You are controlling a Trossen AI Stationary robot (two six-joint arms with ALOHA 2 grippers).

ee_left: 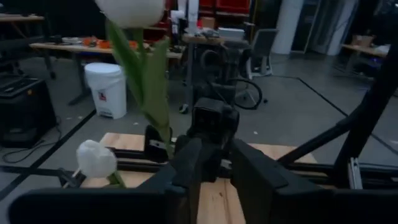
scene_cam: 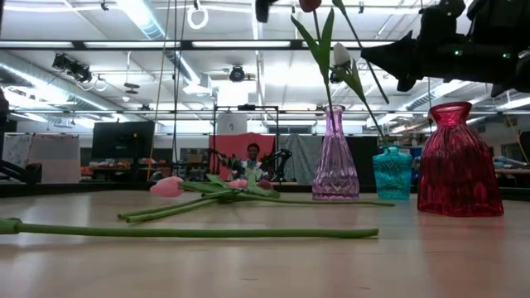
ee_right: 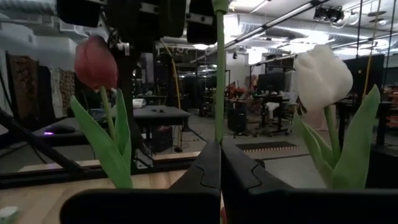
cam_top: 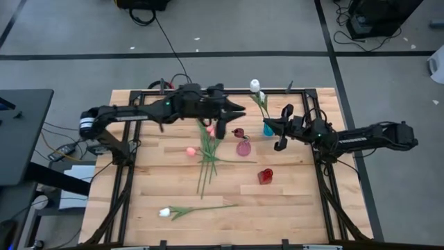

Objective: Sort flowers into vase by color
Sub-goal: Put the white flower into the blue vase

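Fingers of the right gripper (ee_right: pixel 219 180) pinch a green tulip stem (ee_right: pixel 219 74) upright between them; a maroon tulip (ee_right: pixel 95 61) and white tulip (ee_right: pixel 321 74) stand beyond. Left gripper (cam_top: pixel 220 128) fingers: slightly open, holding nothing.

Overhead we've got a grey floor (cam_top: pixel 229 28) crossed by dark tape lines, black cables snaking over it toward the pale wooden desk (cam_top: pixel 159 180). A dark side table (cam_top: pixel 21 132) sits off to one side of it. At desk level, the room opens up: a white ceiling (scene_cam: pixel 99 33) with ducts and bright strip lights (scene_cam: pixel 137 15), a dark monitor (scene_cam: pixel 122 141) on a bench, and a person in red (scene_cam: pixel 252 156) seated far back by a metal frame. Looking past the desk's far edge, there's a white bin (ee_left: pixel 107 88) on the floor, a long workbench (ee_left: pixel 68 48) behind it and an office chair (ee_left: pixel 263 48). Elsewhere, a dark table (ee_right: pixel 154 115) and more cluttered workstations.
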